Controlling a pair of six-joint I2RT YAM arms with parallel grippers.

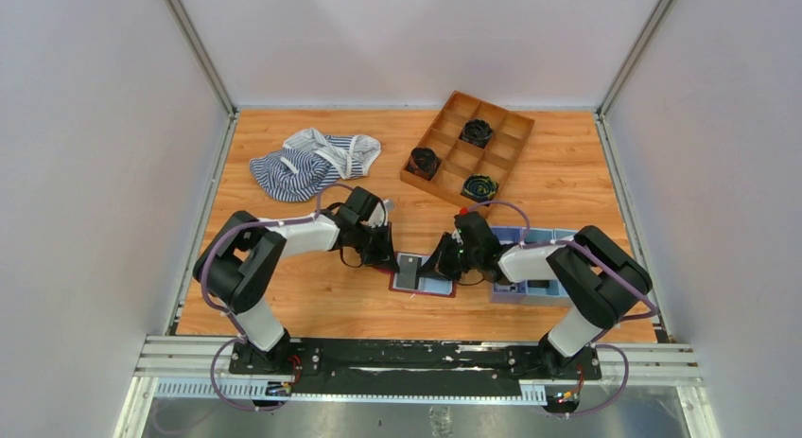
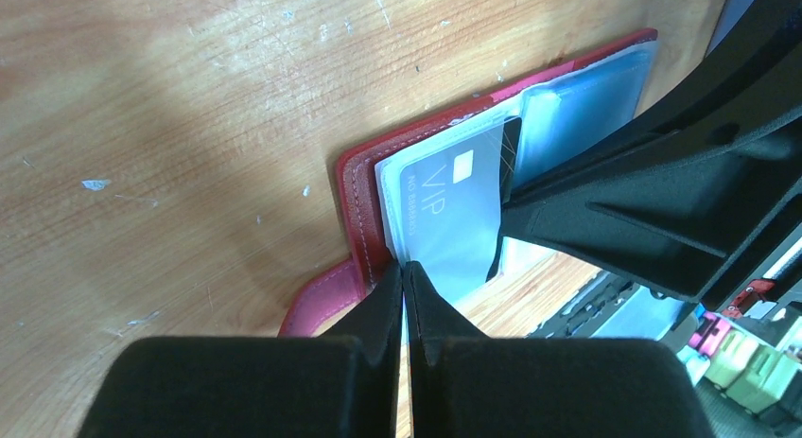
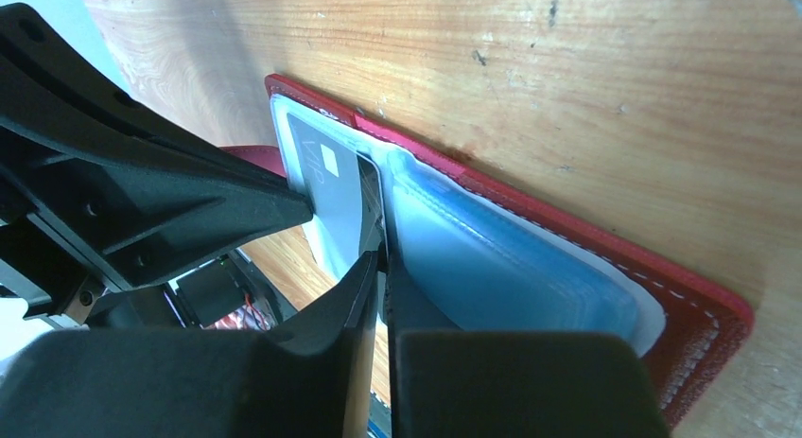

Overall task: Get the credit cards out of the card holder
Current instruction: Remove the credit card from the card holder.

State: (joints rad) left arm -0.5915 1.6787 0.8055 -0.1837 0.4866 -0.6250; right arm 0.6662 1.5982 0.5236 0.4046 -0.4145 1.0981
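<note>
The maroon card holder lies open on the table between both grippers, its red rim and pale blue pockets showing. A grey "VIP" credit card sticks partly out of a pocket, with its bare end showing dark. My left gripper is shut on the pale pocket edge at the holder's left flap, next to the strap tab. My right gripper is shut on the dark end of the card. From above, the two grippers meet over the holder.
A light-blue tray sits just right of the holder, under my right arm. A wooden divided box with black coils stands at the back. Striped cloths lie at the back left.
</note>
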